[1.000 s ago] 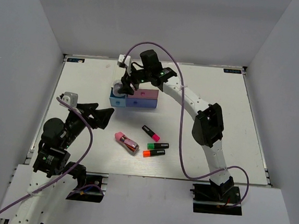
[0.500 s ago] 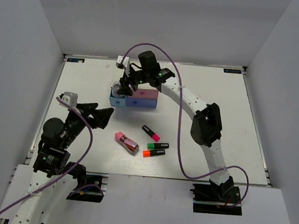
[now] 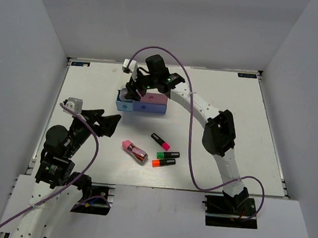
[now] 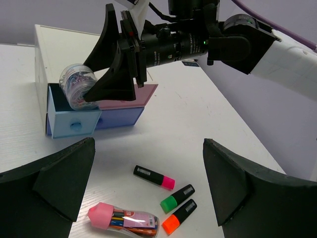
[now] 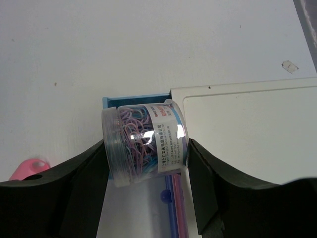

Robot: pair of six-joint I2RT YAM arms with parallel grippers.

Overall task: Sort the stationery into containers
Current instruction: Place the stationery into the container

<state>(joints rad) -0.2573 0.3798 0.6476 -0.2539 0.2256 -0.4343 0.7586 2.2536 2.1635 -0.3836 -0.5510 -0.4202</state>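
— What's around the right tool?
— It's clamped on a clear jar of paper clips, held over the open light blue drawer and just beside the unit's white top (its fingers hide part of the pink drawer). Three markers and a pink-capped pack lie on the counter.
— Anything changed?
— Yes, the right arm edged left. The left tool, fingers apart, stayed put.

Nothing readable from where I stand: the paperclip jar carries a printed label, the pink-ended marker a white sticker, both too small to make out.
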